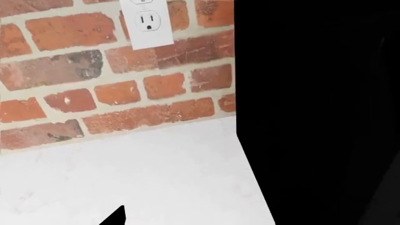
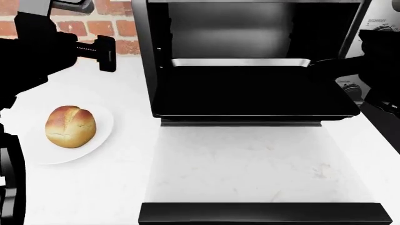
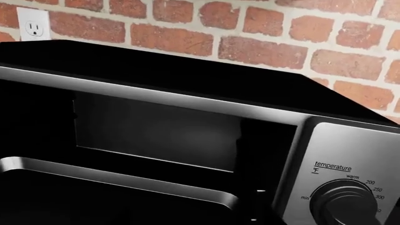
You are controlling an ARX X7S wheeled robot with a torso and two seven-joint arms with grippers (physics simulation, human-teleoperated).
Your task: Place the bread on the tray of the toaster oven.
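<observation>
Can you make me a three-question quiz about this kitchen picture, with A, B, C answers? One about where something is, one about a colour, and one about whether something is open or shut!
1. Where is the golden-brown crusty bread roll?
A. On the round white plate
B. On the flat black baking tray
C. Inside the dark oven cavity

2. What colour is the brick wall behind the counter?
A. Blue
B. Red-orange
C. Green

3. How is the big black toaster oven's door?
A. Shut tight
B. Folded down open, tray pulled out
C. Missing

Answers:
1. A, the roll sits on the round white plate on the white counter, left of the big black toaster oven.
2. B, the brick wall is red-orange with pale mortar.
3. B, the cavity is exposed and the flat black baking tray sticks out, empty.
</observation>
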